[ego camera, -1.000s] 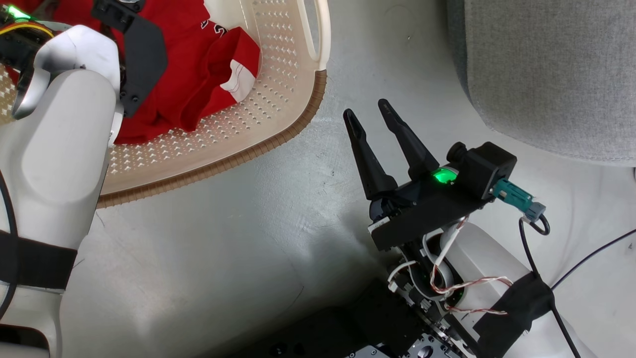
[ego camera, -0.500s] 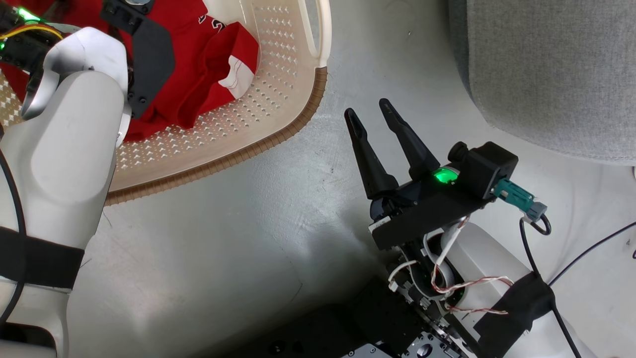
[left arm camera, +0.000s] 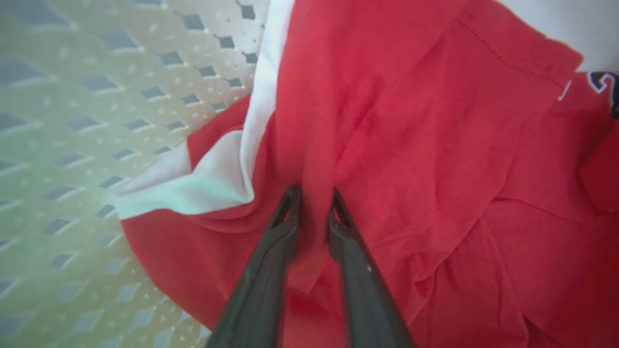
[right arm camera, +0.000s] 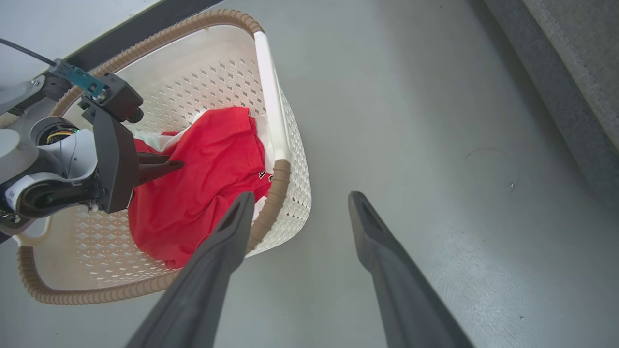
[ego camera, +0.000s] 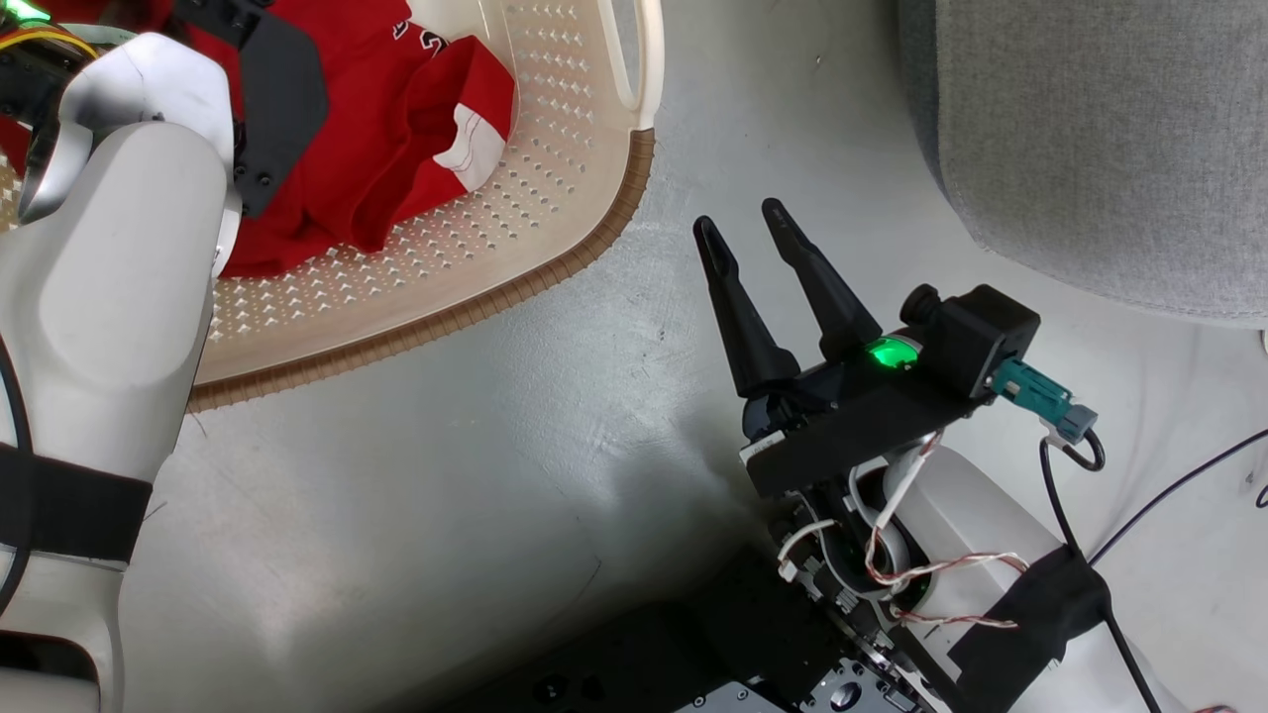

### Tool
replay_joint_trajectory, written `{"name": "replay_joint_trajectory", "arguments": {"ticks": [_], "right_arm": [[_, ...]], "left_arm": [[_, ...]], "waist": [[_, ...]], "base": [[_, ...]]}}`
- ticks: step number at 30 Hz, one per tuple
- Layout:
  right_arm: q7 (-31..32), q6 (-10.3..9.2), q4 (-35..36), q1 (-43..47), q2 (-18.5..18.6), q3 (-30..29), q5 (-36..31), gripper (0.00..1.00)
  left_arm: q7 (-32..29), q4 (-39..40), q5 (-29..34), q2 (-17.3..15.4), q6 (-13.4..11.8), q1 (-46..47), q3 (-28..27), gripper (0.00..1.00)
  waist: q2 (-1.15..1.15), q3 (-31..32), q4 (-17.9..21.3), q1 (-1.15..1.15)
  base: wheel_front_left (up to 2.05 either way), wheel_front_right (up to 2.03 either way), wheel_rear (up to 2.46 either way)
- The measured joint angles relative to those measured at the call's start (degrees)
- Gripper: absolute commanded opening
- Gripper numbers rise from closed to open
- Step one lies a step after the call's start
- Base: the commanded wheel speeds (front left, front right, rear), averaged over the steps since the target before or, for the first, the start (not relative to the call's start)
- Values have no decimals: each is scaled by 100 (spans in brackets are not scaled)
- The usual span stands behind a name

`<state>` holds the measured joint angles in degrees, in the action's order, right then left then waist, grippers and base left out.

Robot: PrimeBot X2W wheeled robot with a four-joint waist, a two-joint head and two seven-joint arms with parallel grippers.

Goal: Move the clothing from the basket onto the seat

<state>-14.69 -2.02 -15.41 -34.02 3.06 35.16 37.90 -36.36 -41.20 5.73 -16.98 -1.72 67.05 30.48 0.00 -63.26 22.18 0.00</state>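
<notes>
1. Over the last second very little has moved. My left end effector (left arm camera: 313, 197) has wobbled a touch to the right and back over the basket (ego camera: 535, 188), and closed most of the way from wide open. Some of that small shift is the head camera's own, since the seat (ego camera: 1090, 129) and floor (ego camera: 495, 475) slid with it.
2. The clothing (ego camera: 367, 129) lies in the same red heap in the basket, its white panel (ego camera: 474, 163) folded as before. I judge that nothing has been lifted yet, so the whole carry to the seat is still ahead.
3. My left end effector is almost closed. In the left wrist view its two fingers stand a narrow gap apart, with a raised ridge of red cloth pinched between the tips. I take this as the grip made, with the lift due next.
4. My left forearm (ego camera: 109, 277) reaches from the near left over the basket's near rim. The wrist is bent down so the fingers point into the heap, just beside a strip of white trim (left arm camera: 217, 183).
5. My right end effector (ego camera: 739, 216) is wide open and holds nothing. It hangs over bare floor between basket and seat, fingers pointing far and a little left, touching neither.
6. The seat is at the far right, well apart from the basket, so the pinched cloth will have to cross the floor to the right.
</notes>
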Motion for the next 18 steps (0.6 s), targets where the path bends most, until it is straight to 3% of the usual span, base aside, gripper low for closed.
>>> {"name": "replay_joint_trajectory", "arguments": {"ticks": [1, 2, 13, 18], "right_arm": [[0, 0, 4, 1, 0, -11, 0, 100], [-1, 0, 8, 1, -1, -24, 3, 100], [0, 55, -79, -71, -4, -114, 13, 100], [0, 159, -432, -95, -19, -491, -235, 100]], "left_arm": [[24, -15, 0, 4, -23, 0, 5, 9], [25, -26, 1, 7, -32, -1, 8, 0], [401, -54, -52, 23, -207, -59, -142, 0], [845, -37, -221, 359, -339, -222, -233, 0]], "waist": [[0, -4, 1, 0], [0, -7, 2, 0], [0, 41, 29, 0], [0, 200, 5, 0]], "base": [[0, 0, 0], [0, 0, 0], [0, 0, 0], [0, 0, 0]]}}
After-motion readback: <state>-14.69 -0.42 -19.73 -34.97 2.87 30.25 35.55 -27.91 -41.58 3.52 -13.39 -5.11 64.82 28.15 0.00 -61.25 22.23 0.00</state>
